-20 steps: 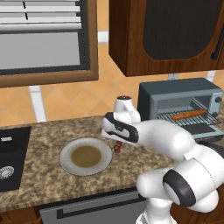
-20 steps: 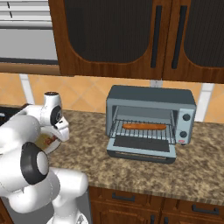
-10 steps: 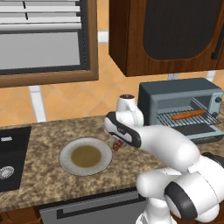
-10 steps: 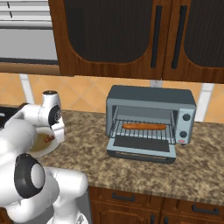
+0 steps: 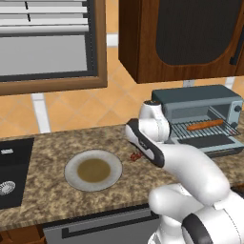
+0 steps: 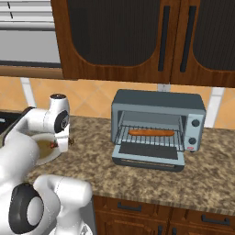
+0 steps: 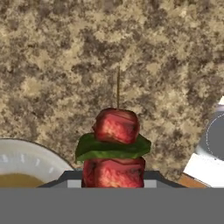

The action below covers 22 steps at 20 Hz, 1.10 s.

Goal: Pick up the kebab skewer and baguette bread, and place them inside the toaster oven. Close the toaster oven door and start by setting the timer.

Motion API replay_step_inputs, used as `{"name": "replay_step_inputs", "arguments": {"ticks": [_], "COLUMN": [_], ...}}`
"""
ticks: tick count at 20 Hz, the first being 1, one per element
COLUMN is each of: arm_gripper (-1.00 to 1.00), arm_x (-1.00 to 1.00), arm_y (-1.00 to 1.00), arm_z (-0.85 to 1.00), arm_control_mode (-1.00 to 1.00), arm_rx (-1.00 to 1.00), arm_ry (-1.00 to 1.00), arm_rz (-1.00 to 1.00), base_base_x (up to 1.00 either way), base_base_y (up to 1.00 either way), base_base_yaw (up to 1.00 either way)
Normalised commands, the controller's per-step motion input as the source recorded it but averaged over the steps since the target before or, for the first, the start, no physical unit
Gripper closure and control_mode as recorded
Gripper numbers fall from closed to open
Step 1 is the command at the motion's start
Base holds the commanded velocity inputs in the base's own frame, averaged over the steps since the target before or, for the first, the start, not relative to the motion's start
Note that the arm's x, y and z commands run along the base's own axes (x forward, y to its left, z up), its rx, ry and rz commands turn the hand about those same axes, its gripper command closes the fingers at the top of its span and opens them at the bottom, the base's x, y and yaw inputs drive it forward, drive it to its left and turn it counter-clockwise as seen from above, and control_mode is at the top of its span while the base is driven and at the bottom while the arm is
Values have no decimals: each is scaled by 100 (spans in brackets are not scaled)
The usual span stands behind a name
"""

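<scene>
Hand view: the gripper (image 7: 113,175) is clamped narrowly on one kebab skewer (image 7: 114,144), whose two red meat chunks sandwich a green slice, the bare stick tip pointing toward 12 o'clock over the speckled granite counter (image 7: 52,65); a plate (image 7: 30,159) rim shows at 8 o'clock. Left base view: the single plate (image 5: 93,170) lies on the counter (image 5: 43,143), with the skewer (image 5: 136,156) above the counter just past its 3 o'clock edge, below the arm. One toaster oven (image 5: 198,114) stands at the far right, its toaster oven door (image 5: 209,141) folded down. Right base view: one baguette bread (image 6: 151,132) lies lengthwise on the wire rack (image 6: 149,137), two knobs (image 6: 195,132) sit on the oven's right panel, and the skewer (image 6: 58,143) hangs under the hand at the plate's edge.
</scene>
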Motion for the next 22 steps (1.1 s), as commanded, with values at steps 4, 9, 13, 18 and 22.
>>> {"name": "replay_step_inputs", "arguments": {"ticks": [4,9,13,18,22], "arm_gripper": [100,100,100,100,100], "arm_x": [-12,-20,-16,-4,0], "arm_y": [-64,-77,-71,-69,-61], "arm_z": [46,39,15,0,2], "arm_control_mode": [-100,-100,-100,-100,-100], "arm_rx": [4,4,0,0,0], "arm_ry": [-2,-1,-3,-7,-7], "arm_rz": [-13,-4,-4,-5,-5], "base_base_x": [0,0,0,0,0], "base_base_y": [0,0,0,0,0], "base_base_yaw": [0,0,0,0,0]}}
